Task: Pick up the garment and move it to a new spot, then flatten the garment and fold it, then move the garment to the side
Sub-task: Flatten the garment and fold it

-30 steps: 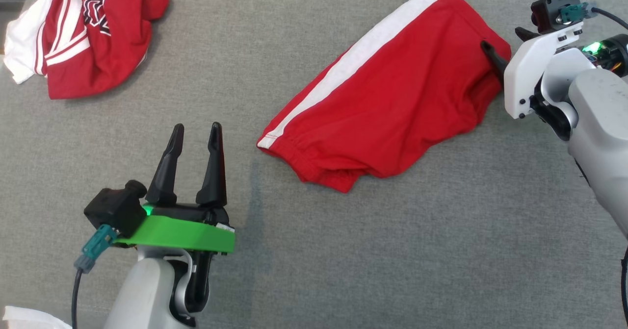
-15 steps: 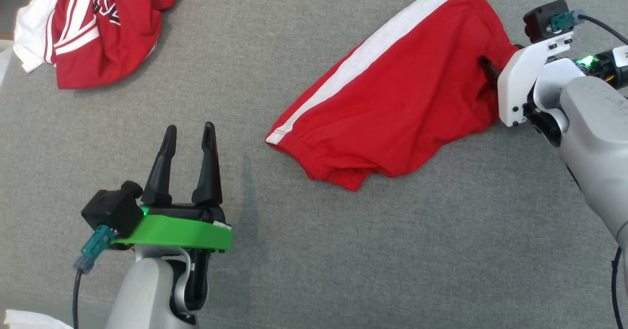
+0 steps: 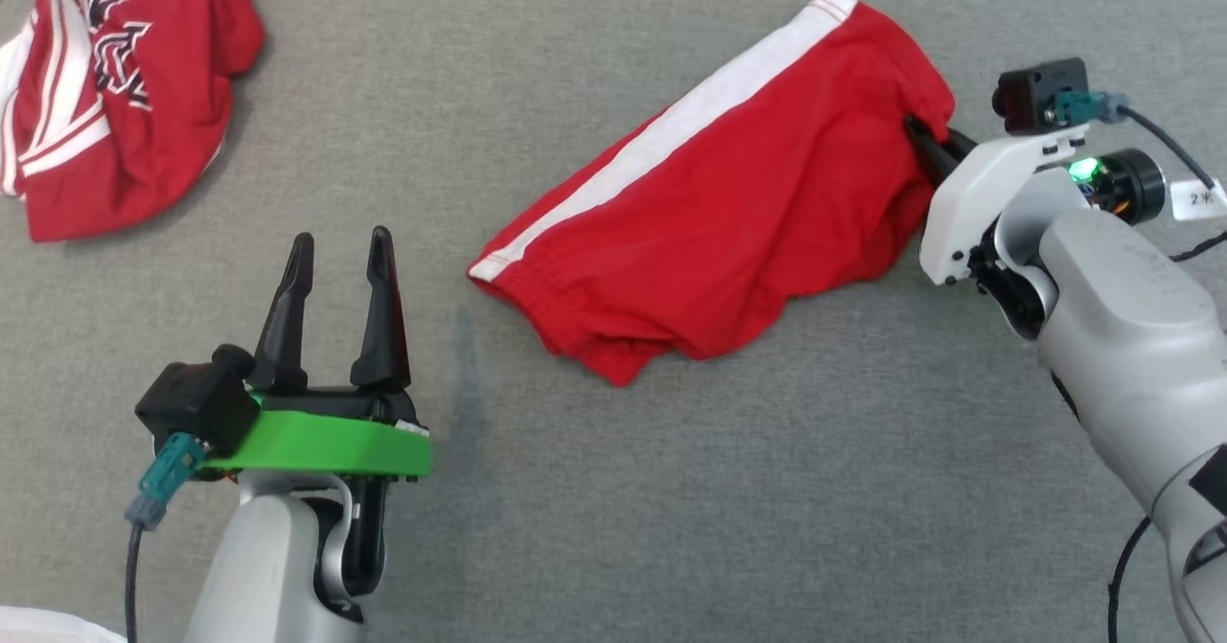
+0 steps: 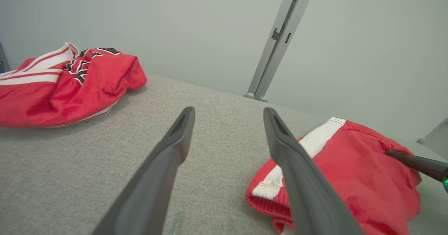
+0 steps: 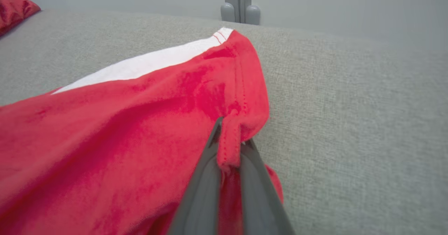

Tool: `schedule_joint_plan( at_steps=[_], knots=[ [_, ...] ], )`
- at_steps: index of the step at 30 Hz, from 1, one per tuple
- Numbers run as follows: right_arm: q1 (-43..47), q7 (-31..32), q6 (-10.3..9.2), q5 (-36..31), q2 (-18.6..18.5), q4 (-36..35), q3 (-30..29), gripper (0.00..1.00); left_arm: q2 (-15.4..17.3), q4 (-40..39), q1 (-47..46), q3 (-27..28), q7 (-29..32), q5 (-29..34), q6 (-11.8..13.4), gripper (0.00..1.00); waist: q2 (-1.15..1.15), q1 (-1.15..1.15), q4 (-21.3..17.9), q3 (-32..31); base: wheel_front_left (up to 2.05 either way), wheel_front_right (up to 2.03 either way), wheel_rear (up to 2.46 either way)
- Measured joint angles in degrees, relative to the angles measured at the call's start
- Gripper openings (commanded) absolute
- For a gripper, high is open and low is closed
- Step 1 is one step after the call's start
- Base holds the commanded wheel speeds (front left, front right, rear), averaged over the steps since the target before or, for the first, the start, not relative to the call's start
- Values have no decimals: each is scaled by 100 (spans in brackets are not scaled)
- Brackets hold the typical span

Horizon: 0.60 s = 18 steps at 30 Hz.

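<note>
so the right hand pinches the hem of the red shorts while the left hand hangs wide open nearby

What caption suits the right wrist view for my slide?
The right hand pinches a fold of the red shorts on grey fabric.

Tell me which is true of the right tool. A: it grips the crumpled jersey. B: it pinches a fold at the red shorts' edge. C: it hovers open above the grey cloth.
B: the right tool is shut on a fold of the red shorts.
</note>
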Motion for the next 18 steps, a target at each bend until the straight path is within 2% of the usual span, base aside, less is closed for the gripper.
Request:
schedule_joint_plan(
  at_steps=[6, 12, 15, 18],
  knots=[
    [783, -724, 0, 268, 176, -120, -258, 0, 35, 87, 42, 36, 0, 160, -8, 100, 0, 0, -575, -252, 0, 0, 0],
    [1425, -914, 0, 148, 261, -222, -584, 0, 57, 182, 207, 62, 0, 257, -8, 100, 0, 0, -1023, -490, 0, 0, 0],
    [1677, -933, 0, -23, 304, -412, -971, 0, 57, 215, 287, 77, 0, 263, -8, 100, 0, 0, -1181, -618, 0, 0, 0],
    [2091, -939, 0, -393, 394, -762, -1602, 0, 56, 274, 407, 112, 0, 324, -8, 100, 0, 0, -1291, -789, 0, 0, 0]
  ],
)
